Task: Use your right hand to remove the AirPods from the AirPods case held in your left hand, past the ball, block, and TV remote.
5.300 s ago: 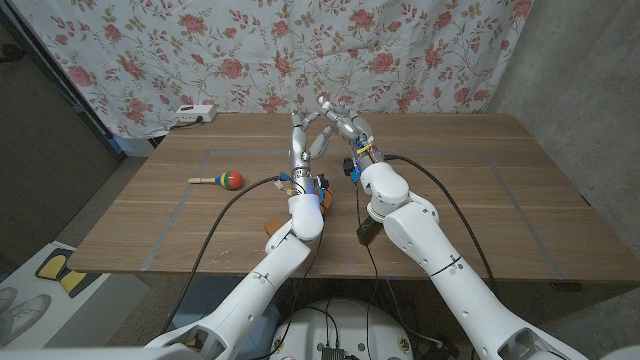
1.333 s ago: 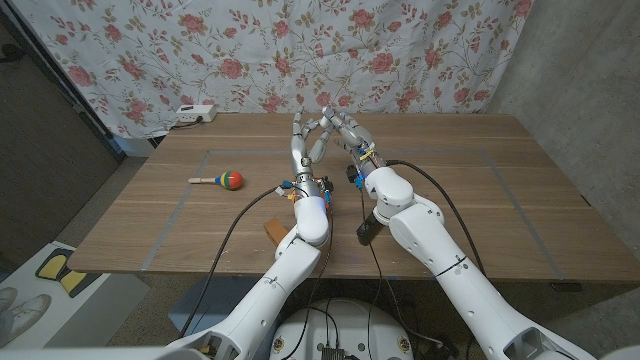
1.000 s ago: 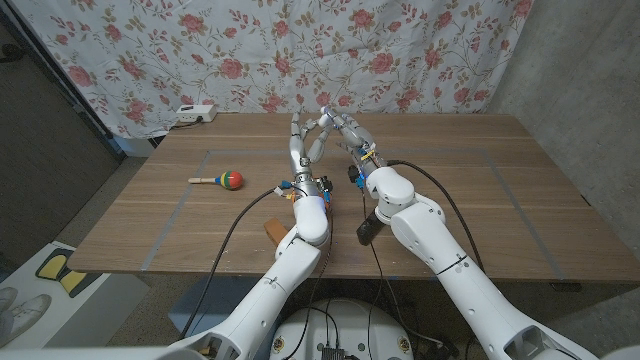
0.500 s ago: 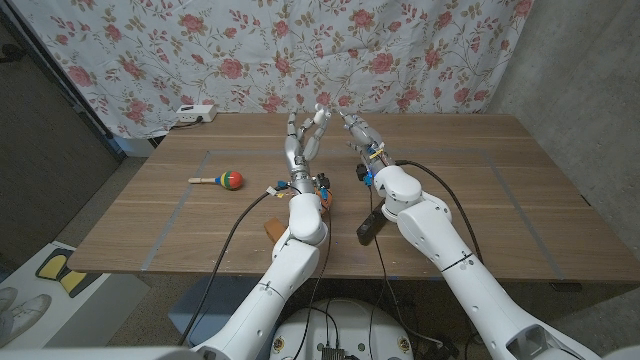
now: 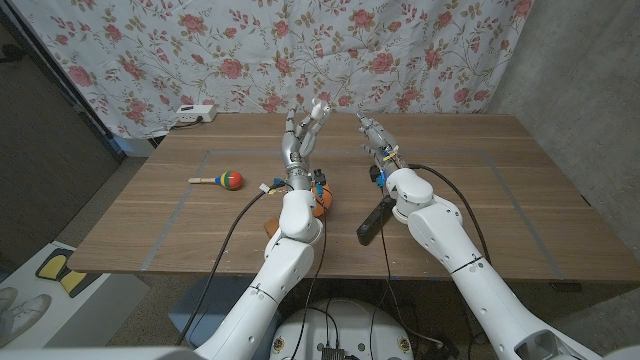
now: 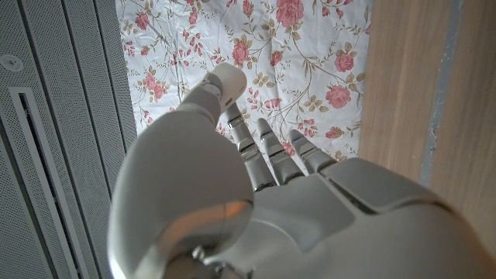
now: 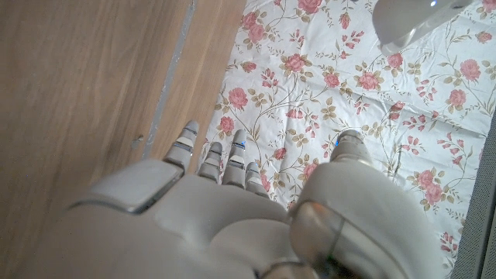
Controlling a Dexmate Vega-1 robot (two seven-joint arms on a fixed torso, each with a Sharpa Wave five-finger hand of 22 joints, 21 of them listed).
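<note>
Head view: my left hand [image 5: 303, 133] was raised over worktop [image 5: 500, 190], pinching AirPods case [image 5: 319, 108] up top. Right hand [image 5: 374, 135] sat just beside, fingers loosely apart, holding nothing; case lay to its left. Left wrist view: case hidden behind knuckles. Right wrist view: case [image 7: 415, 19] beyond my fingertips, not touching.

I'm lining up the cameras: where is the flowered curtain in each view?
Head view: flowered curtain hangs behind the table, at its far edge.
Left wrist view: curtain past the left hand and its fingers, beside the wood.
Right wrist view: curtain past the right hand and its fingers.
Shared landmark: the table.
</note>
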